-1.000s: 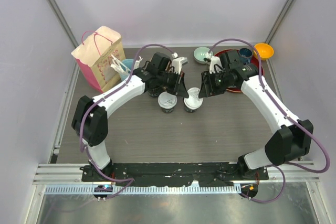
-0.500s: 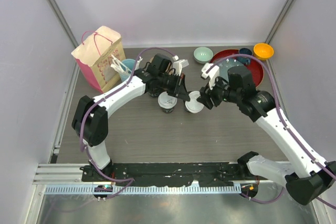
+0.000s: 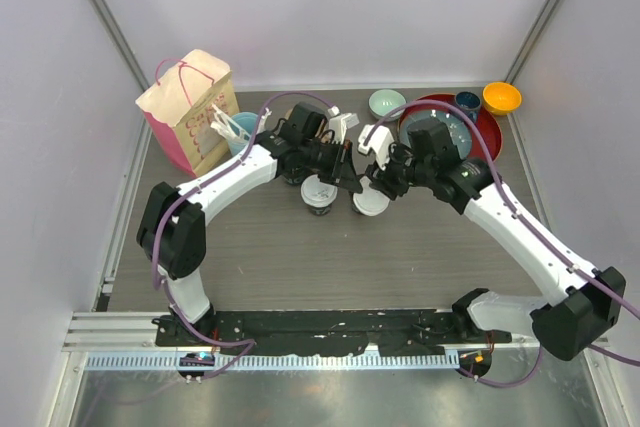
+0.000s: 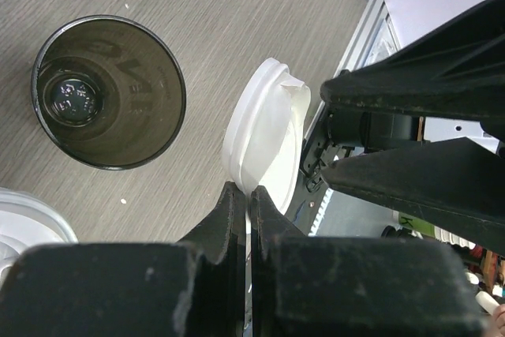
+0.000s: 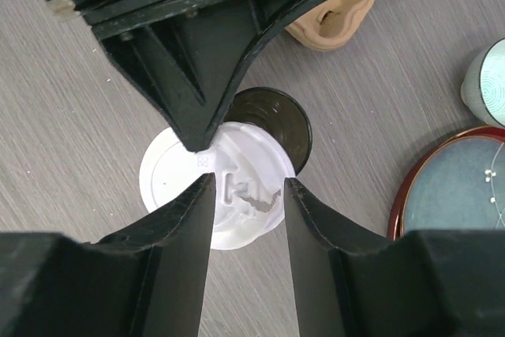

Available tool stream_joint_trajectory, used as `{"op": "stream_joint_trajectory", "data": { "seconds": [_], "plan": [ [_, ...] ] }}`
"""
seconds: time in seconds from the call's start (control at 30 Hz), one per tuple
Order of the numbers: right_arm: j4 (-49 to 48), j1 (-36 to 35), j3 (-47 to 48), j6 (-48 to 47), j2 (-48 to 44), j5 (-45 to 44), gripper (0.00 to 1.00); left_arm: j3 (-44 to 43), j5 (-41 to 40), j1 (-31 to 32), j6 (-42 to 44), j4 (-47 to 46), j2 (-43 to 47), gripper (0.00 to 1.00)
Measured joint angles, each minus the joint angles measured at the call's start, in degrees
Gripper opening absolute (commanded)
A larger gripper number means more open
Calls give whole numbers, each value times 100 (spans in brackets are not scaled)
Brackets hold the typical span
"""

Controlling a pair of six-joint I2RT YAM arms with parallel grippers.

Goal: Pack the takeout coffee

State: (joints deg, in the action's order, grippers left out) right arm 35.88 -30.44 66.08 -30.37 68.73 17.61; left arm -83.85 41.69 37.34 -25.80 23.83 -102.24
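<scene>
My left gripper is shut on the rim of a white sip lid and holds it on edge above the table. The lid looks torn at its sip opening. A see-through dark plastic cup stands open with no lid; it also shows in the right wrist view. A second cup still carries its white lid. My right gripper is open, both fingers just short of the held lid's face, not clamping it. From above, both grippers meet over the cups.
A pink and tan paper bag stands at the back left beside a light-blue cup of utensils. A pulp cup carrier lies behind the cups. At the back right are a teal bowl, a red plate and an orange bowl.
My right gripper has turned and risen a little, so its open fingers now point at the lid. My left gripper has kept hold of the lid and barely moved.
</scene>
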Motion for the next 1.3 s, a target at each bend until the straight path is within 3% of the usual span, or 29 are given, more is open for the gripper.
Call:
{"op": "stream_joint_trajectory", "data": {
  "seconds": [0.07, 0.27, 0.5, 0.63, 0.77, 0.93, 1.3],
  "plan": [
    [-11, -9, 81, -9, 81, -90, 57, 0, 2, 0, -24, -2, 0, 0],
    [70, 221, 599, 1049, 505, -767, 68, 0, -109, -46, -129, -15, -7, 0],
    [-114, 1023, 232, 2741, 546, -883, 70, -339, -223, -238, -337, -94, -535, 0],
    [-157, 1038, -229, 3296, 656, -763, 65, -435, -269, -269, -402, -98, -872, 0],
    [-328, 1043, -260, 3685, 942, -638, 51, -463, -278, -264, -433, -90, -1029, 0],
    [-566, 1047, -280, 3926, 1202, -568, 41, -501, -289, -262, -529, -107, -1043, 0],
    [-743, 1058, -435, 4009, 1270, -564, 34, -505, -286, -264, -584, -133, -1043, 0]
  ]
}}
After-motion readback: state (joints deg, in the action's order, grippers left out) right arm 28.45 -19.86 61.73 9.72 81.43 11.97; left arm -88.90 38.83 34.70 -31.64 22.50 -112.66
